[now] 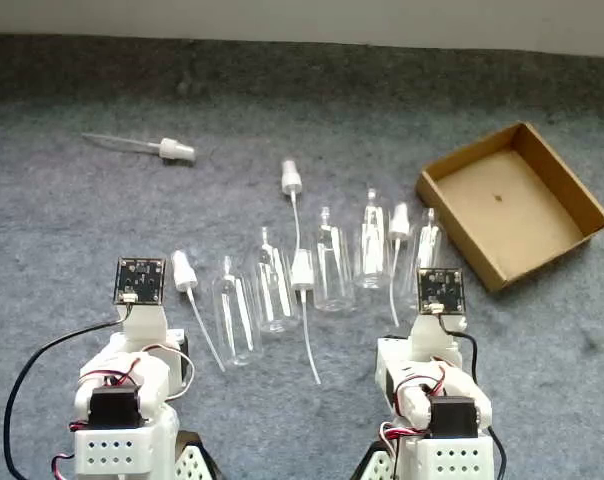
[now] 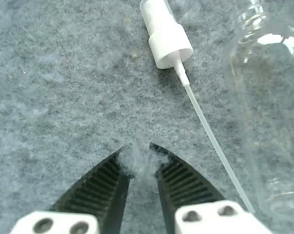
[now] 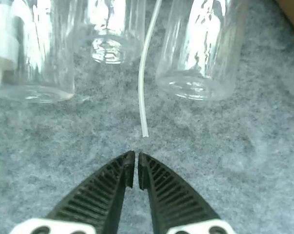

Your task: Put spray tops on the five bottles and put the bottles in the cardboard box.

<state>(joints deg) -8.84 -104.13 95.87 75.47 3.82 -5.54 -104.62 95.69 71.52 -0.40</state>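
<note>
a: which step are we on?

b: the very first, i'd judge. five bottles (image 1: 332,270) lie uncapped in a row at the centre. the cardboard box (image 1: 502,215), out at two o'clock, has no bottle in it yet. one stray top (image 1: 177,151) lies off at ten o'clock.

a: and the grippers?

b: the left gripper (image 2: 137,151) has its fingers narrowly apart, holding nothing. a spray top (image 2: 166,41) lies just ahead, beside a bottle (image 2: 268,97). the right gripper (image 3: 136,155) is all but closed and empty, facing a dip tube (image 3: 143,87).

a: next?

b: probably widen the left fingers and take that top by its cap, not the thin tube.
</note>
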